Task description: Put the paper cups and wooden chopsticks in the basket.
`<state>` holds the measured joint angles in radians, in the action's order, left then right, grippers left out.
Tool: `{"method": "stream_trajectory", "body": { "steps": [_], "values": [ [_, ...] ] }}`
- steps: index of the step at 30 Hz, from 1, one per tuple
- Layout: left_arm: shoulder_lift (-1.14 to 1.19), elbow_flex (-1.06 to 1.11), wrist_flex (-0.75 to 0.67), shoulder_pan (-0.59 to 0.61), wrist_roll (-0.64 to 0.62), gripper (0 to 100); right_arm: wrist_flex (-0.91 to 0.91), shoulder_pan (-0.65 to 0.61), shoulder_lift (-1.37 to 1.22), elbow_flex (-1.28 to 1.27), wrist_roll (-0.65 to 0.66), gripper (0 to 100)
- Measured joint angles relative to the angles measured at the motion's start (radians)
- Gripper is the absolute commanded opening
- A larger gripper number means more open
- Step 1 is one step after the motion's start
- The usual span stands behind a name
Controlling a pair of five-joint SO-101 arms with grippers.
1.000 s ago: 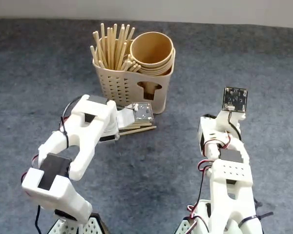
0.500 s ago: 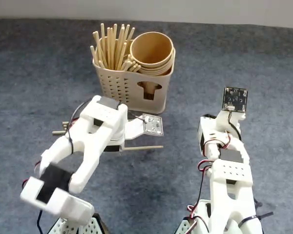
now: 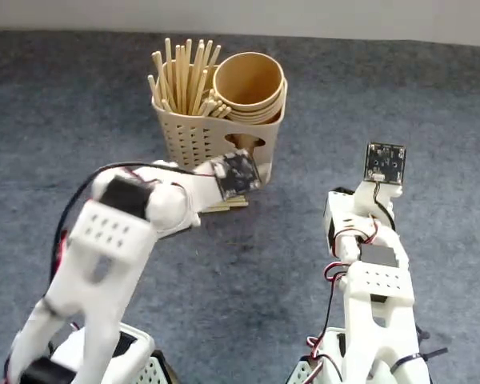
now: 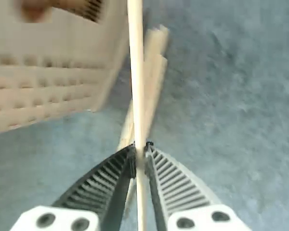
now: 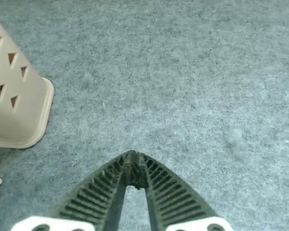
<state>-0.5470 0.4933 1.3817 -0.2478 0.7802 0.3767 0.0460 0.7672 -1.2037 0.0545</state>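
Tightly, the ridged left pincer (image 4: 140,147) clamps a slender wooden chopstick (image 4: 135,57).

I see my left arm has reared up and carried its gripper (image 4: 140,148), clamped on one pale wooden chopstick (image 4: 135,67), from over the grey carpet (image 4: 231,96) towards the front of the beige perforated plastic basket (image 4: 43,82).
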Motion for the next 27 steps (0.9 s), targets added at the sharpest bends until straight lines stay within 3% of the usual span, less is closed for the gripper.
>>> {"method": "stream_trajectory", "body": {
  "steps": [8,15,20,27],
  "values": [
    [-0.250,0.000,-0.285,0.025,-0.359,0,0.000,0.000,0.000,0.000,0.000,1.0],
    [-0.293,0.002,-0.621,0.041,-0.585,0,0.000,0.000,0.000,0.000,0.000,1.0],
    [-0.293,0.002,-0.809,0.046,-0.638,0,0.000,0.000,0.000,0.000,0.000,1.0],
    [-0.292,0.002,-0.968,0.048,-0.641,0,0.000,0.000,0.000,0.000,0.000,1.0]
  ]
}}
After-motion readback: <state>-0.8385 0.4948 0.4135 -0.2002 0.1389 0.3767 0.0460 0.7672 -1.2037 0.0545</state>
